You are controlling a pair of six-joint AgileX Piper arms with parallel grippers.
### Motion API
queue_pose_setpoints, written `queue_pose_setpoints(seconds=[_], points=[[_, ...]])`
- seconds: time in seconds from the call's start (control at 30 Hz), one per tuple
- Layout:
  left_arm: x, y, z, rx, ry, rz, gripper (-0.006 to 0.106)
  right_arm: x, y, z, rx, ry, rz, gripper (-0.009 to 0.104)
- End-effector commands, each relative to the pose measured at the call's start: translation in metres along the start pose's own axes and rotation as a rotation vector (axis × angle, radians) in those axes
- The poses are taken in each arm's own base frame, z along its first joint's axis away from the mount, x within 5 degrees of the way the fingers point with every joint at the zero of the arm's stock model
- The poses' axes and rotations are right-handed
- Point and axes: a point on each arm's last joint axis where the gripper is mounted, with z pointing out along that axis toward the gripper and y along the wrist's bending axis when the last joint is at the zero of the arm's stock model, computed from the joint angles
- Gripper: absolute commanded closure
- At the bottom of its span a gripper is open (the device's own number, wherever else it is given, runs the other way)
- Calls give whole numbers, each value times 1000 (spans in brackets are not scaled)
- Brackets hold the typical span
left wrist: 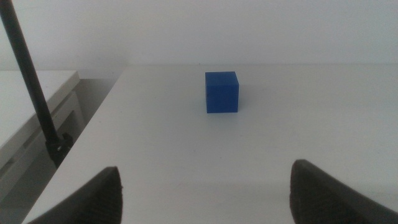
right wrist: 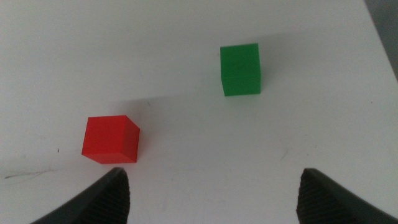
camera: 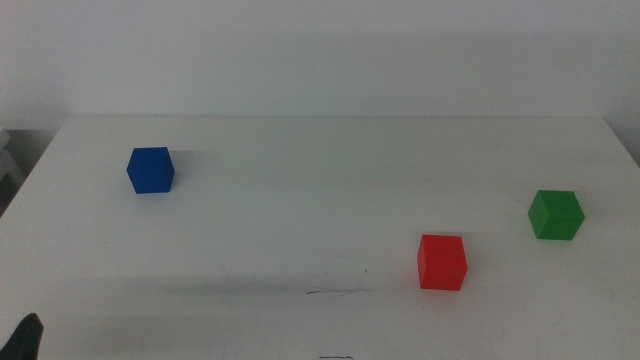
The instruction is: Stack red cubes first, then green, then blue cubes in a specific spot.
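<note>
The red cube (camera: pixel 442 262) rests on the white table right of centre, and the green cube (camera: pixel 555 214) lies further right. The blue cube (camera: pixel 150 169) is far off at the back left. A short thin dark line (camera: pixel 335 292), the specific spot, lies just left of the red cube. My left gripper (left wrist: pixel 205 169) is open, well above the table, with the blue cube (left wrist: pixel 222 92) some way ahead of it. My right gripper (right wrist: pixel 212 174) is open too, with the red cube (right wrist: pixel 111 139) near one jaw and the green cube (right wrist: pixel 240 69) further off. Neither gripper holds anything.
Only a dark tip of the left arm (camera: pixel 30 335) shows at the middle view's bottom left corner. A thin black pole (left wrist: pixel 34 93) and a low white shelf (left wrist: pixel 31 106) stand beyond the table's left edge. A wall closes off the table's far side.
</note>
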Motion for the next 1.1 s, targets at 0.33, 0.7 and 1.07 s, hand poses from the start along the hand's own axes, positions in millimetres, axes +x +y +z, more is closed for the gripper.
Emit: queue_pose_setpoints(seconds=[0.33, 0.7, 1.07], points=[[-9, 0, -2, 3, -110, -10, 10, -95, 56, 47, 37, 268, 29, 1], [-9, 0, -2, 3, -110, -10, 10, -86, 124, 121, -38, 390, -101, 1], [-9, 0, -2, 3, -110, -10, 10, -58, 148, 178, -52, 523, -109, 1]])
